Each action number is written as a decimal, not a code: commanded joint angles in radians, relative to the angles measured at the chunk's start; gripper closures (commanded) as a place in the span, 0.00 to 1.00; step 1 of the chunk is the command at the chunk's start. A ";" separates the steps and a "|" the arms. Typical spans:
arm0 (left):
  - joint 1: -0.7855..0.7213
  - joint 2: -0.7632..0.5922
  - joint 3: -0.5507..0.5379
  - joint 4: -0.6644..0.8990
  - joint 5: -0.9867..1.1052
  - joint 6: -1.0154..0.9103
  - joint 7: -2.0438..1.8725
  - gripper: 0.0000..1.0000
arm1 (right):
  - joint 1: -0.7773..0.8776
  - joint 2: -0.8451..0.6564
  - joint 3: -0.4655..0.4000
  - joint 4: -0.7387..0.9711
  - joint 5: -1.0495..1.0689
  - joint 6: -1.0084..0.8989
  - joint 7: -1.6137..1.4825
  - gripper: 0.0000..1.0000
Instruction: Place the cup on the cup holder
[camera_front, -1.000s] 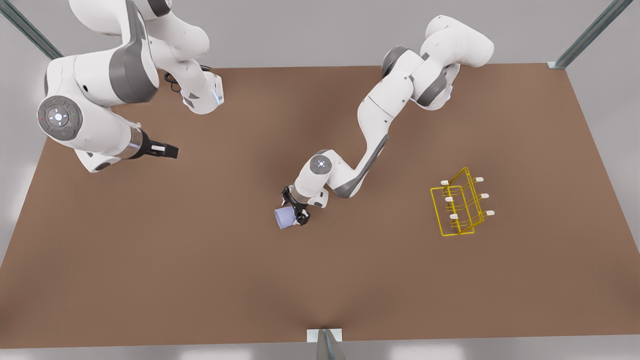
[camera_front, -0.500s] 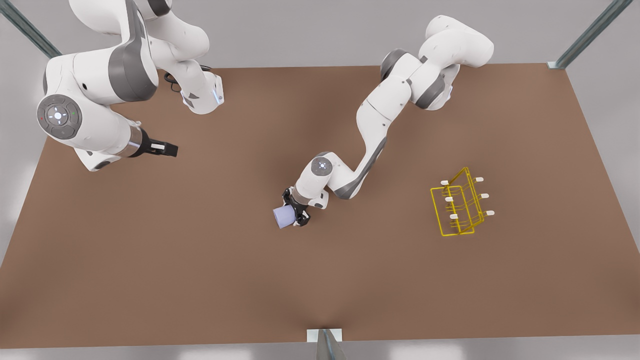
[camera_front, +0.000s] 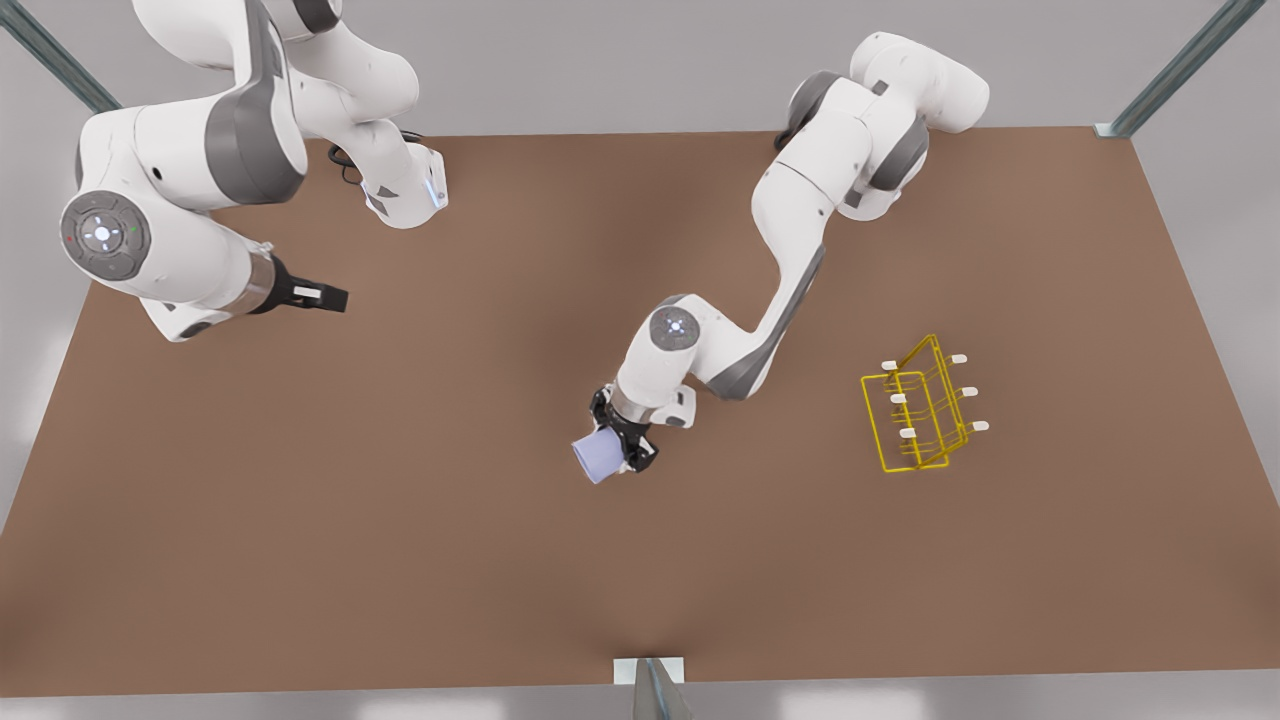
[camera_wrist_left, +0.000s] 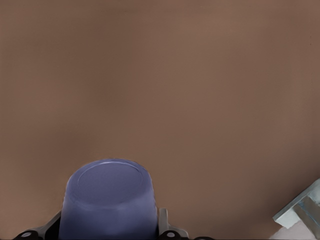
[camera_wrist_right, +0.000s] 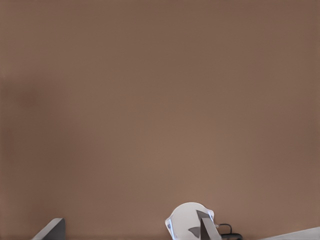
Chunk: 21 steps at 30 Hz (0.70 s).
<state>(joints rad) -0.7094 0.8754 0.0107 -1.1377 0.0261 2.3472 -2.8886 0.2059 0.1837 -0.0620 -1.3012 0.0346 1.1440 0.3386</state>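
Simulated tabletop seen from above, with no readable brand, label or writing anywhere. Small lavender-blue cup (camera_front: 598, 458), plain, smooth and matte, tapered and without a handle, gripped between the closed black fingers of the left gripper (camera_front: 622, 447) near the middle of the brown table (camera_front: 400, 520). Cup tilted on its side in the grasp, its flat base turned toward the table's near edge and the front view's left. Same cup (camera_wrist_left: 107, 200) up close in the left wrist view, flat round base facing the camera, a grey finger (camera_wrist_left: 162, 225) pressed against each side, bare brown table behind. Yellow thin-wire cup holder (camera_front: 918, 410) well apart from the cup toward the front view's right, standing on the table, with six short prongs tipped in white, none carrying anything. Right gripper (camera_front: 325, 296) waiting above the table's far corner on the front view's left, black fingers spread wide apart with nothing between them. White arm base (camera_wrist_right: 192, 220) on the brown table in the right wrist view.
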 joint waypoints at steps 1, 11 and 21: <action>-0.077 -0.041 0.158 0.001 -0.002 -0.529 0.135 0.18 | 0.000 -0.001 -0.002 0.000 0.001 -0.004 -0.026 0.00; -0.542 -0.052 0.844 -0.507 0.692 -1.013 0.818 0.18 | 0.001 -0.001 -0.013 -0.003 0.002 -0.007 -0.050 0.00; -0.599 0.019 0.922 -0.613 0.704 -0.798 1.253 0.18 | 0.000 -0.001 -0.015 -0.004 0.002 -0.009 -0.053 0.00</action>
<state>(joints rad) -1.3129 0.8997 0.9331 -1.7486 0.7238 1.5130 -2.2385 0.2055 0.1837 -0.0764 -1.3057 0.0365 1.1369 0.3033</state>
